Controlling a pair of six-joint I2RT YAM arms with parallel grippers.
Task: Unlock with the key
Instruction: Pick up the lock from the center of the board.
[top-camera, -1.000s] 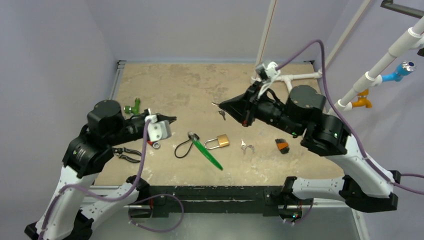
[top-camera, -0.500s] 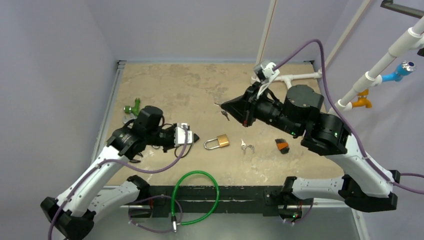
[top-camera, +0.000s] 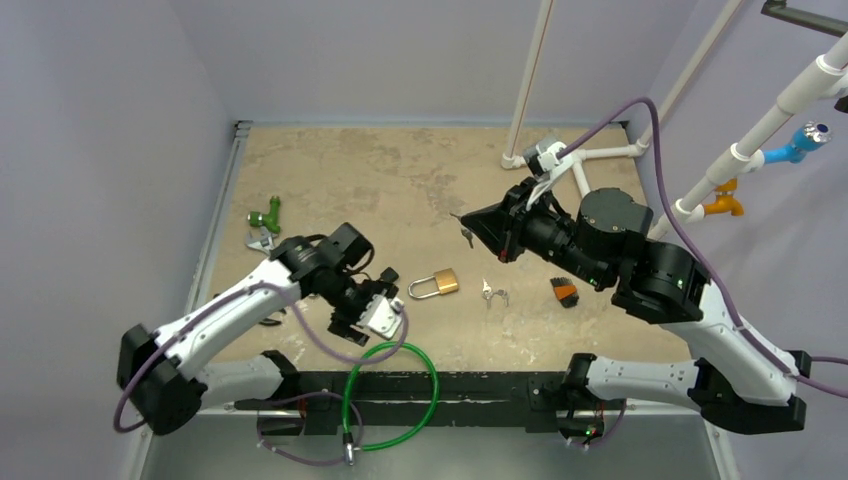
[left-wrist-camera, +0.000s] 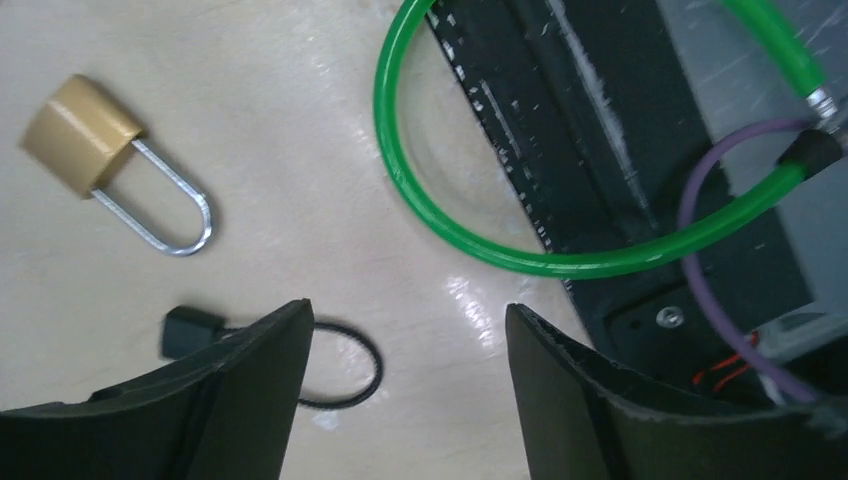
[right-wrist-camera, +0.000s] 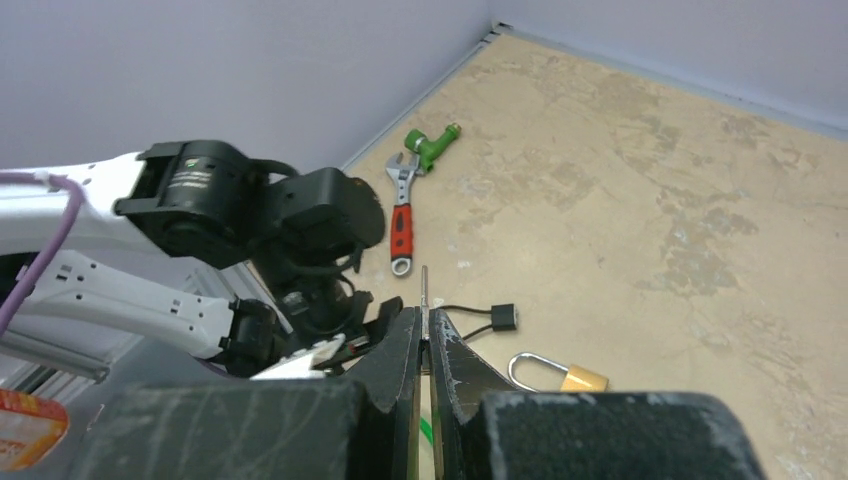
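Observation:
The brass padlock (top-camera: 441, 283) lies on the table with its shackle closed; it also shows in the left wrist view (left-wrist-camera: 78, 135) and the right wrist view (right-wrist-camera: 583, 378). My right gripper (top-camera: 476, 226) hovers above and to the right of it, shut on the key (right-wrist-camera: 424, 285), whose blade sticks out past the fingertips (top-camera: 464, 233). My left gripper (left-wrist-camera: 405, 318) stands open over bare table near the front edge, left of the padlock (top-camera: 374, 304). It holds nothing.
A green cable loop (top-camera: 392, 398) hangs over the front edge (left-wrist-camera: 470, 240). A thin black cable lock (left-wrist-camera: 186, 330) lies by my left finger. A key ring (top-camera: 492, 293), an orange brush (top-camera: 565, 292), a red wrench (right-wrist-camera: 401, 215) and a green fitting (top-camera: 266, 213) lie around. White pipes (top-camera: 592, 154) stand back right.
The green cable has gone from the table to hang over the front edge. My left arm came down toward the front edge and its gripper opened. My right gripper shifted slightly right with the key.

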